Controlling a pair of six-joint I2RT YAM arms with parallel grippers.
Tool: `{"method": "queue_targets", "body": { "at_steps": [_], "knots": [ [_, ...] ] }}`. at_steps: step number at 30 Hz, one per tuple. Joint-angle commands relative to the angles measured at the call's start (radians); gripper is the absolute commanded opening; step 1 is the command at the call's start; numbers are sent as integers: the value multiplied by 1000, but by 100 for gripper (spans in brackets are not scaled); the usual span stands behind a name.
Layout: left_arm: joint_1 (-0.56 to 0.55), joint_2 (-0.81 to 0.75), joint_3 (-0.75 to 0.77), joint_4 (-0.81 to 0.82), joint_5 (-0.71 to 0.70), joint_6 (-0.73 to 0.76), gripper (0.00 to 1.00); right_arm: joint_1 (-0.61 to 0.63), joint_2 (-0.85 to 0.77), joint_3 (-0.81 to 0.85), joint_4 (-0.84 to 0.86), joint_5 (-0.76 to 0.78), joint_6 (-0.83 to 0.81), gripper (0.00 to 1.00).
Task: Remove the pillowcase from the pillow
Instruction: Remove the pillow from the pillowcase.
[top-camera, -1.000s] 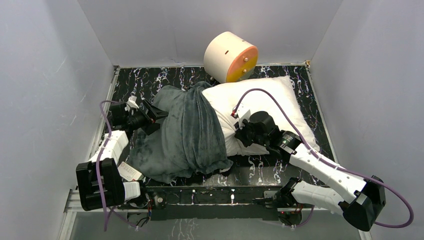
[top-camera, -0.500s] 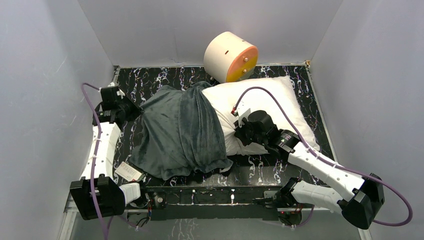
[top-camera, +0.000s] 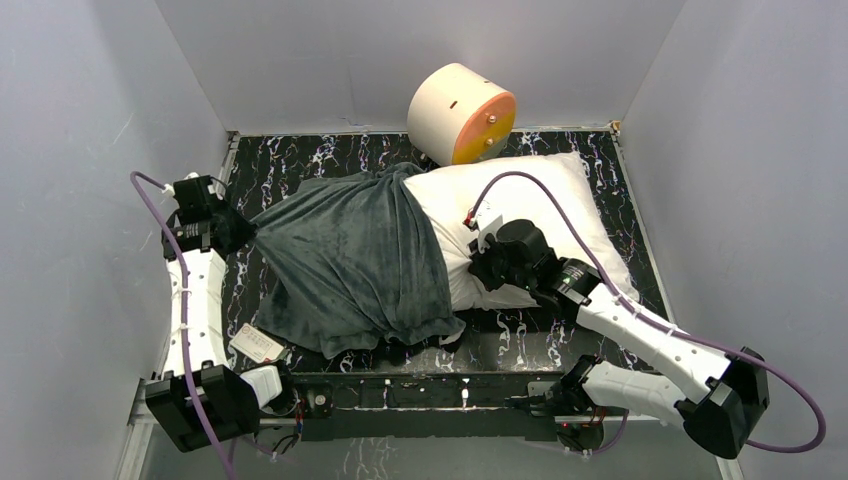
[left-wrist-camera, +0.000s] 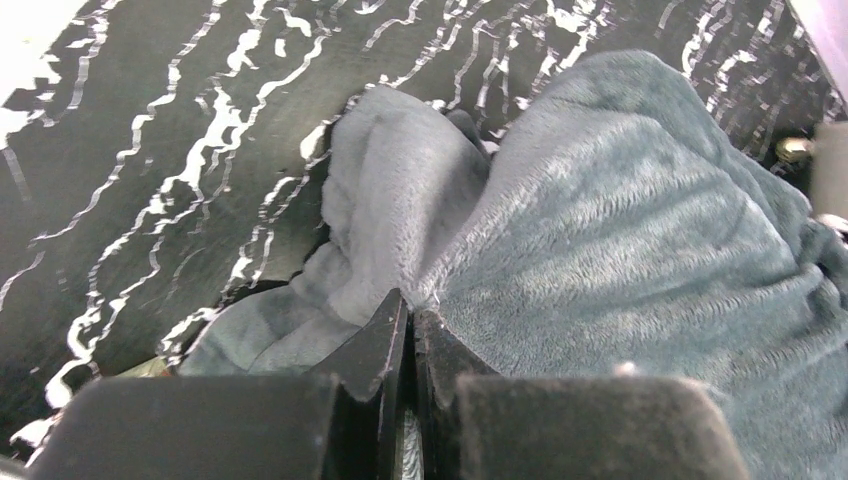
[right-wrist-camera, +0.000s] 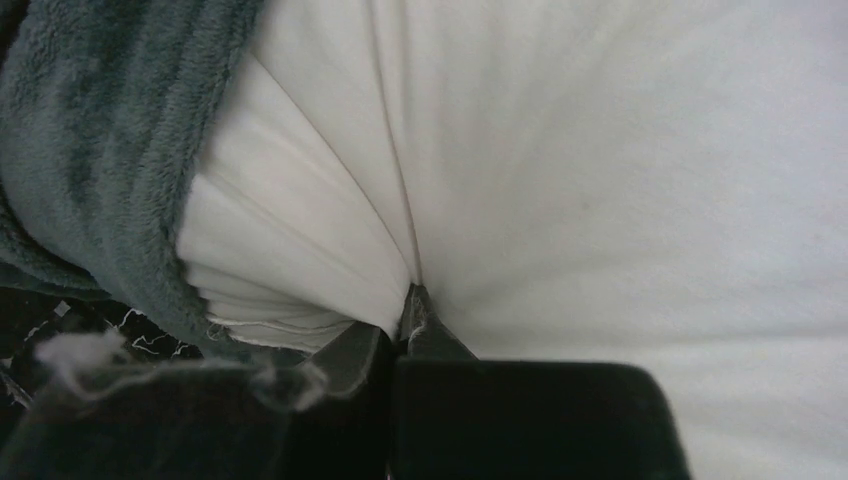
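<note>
The pillowcase (top-camera: 350, 265), its dark grey side up, covers the left end of the white pillow (top-camera: 540, 195) and stretches toward the far left of the table. My left gripper (top-camera: 245, 232) is shut on the pillowcase's (left-wrist-camera: 600, 250) left edge, the plush bunched at its tips (left-wrist-camera: 408, 305). On the pillow's near side, my right gripper (top-camera: 482, 262) is shut on a pinch of the white pillow (right-wrist-camera: 600, 150) fabric, folds radiating from its tips (right-wrist-camera: 410, 300). The pillowcase's rim (right-wrist-camera: 110, 150) lies just to their left.
A cream-and-orange cylinder (top-camera: 460, 113) stands at the back against the wall, touching the pillow's far edge. Grey walls close in the black marbled table (top-camera: 330, 160) on three sides. A small white tag (top-camera: 258, 346) lies near the left arm's base.
My left gripper closed on the pillowcase's left edge and pulled it toward the left wall, stretching the fabric. The right gripper and pillow have stayed put.
</note>
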Motion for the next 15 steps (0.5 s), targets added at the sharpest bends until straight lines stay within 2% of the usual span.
{"method": "queue_targets", "body": {
  "at_steps": [1,3,7,9,12,15],
  "knots": [
    [39,-24,-62,128,142,57,0,-21,-70,48,-75,-32,20,9],
    [39,-5,-85,131,216,55,0,-21,-100,84,-34,-94,15,14],
    [39,5,-133,139,282,56,0,-21,-133,176,40,-135,25,55],
    [39,3,-148,144,302,58,0,-21,-123,218,74,-96,37,69],
    [39,7,-162,148,330,58,0,-21,-57,303,85,9,68,77],
    [39,6,-172,150,335,58,0,-23,78,419,36,217,110,81]
  ]
}}
